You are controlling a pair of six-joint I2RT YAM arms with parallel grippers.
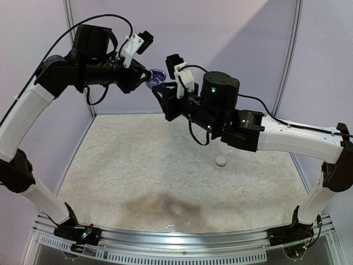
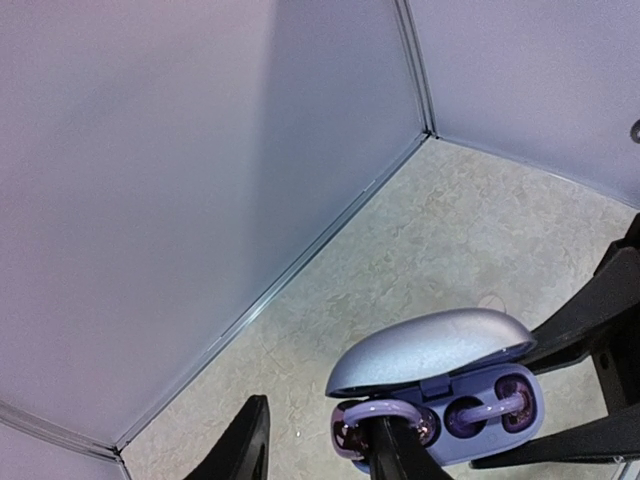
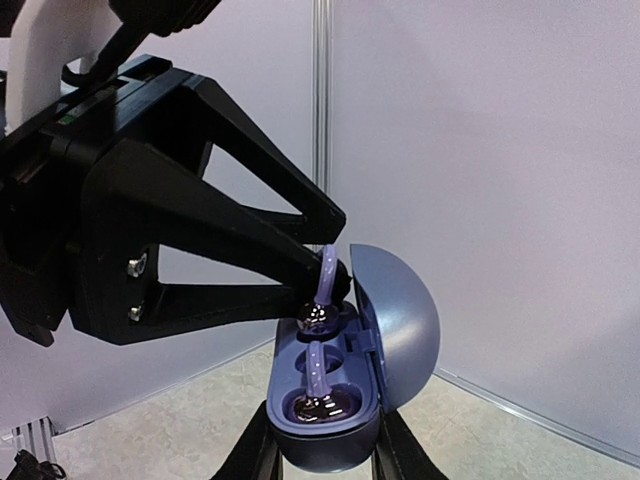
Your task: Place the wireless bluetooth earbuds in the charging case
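High above the table, my right gripper (image 1: pixel 161 93) (image 3: pixel 325 458) is shut on the base of a blue-purple charging case (image 1: pixel 156 75) (image 3: pixel 400 320) (image 2: pixel 430 350) whose lid stands open. Two earbuds with lilac hooks and dark shiny bodies sit in its wells, one (image 3: pixel 320 400) (image 2: pixel 490 408) nearer my right wrist, the other (image 3: pixel 322 310) (image 2: pixel 385 420) at the far end. My left gripper (image 1: pixel 144 78) (image 2: pixel 320 415) is open. One of its fingertips (image 2: pixel 395 450) rests on the far earbud's hook, while the other finger (image 2: pixel 240 440) stands apart with nothing between them.
A small whitish round object (image 1: pixel 221 161) lies on the pale mat (image 1: pixel 138 160) right of centre. Grey enclosure walls (image 2: pixel 150 200) rise close on the left, back and right. Both arms meet near the back wall.
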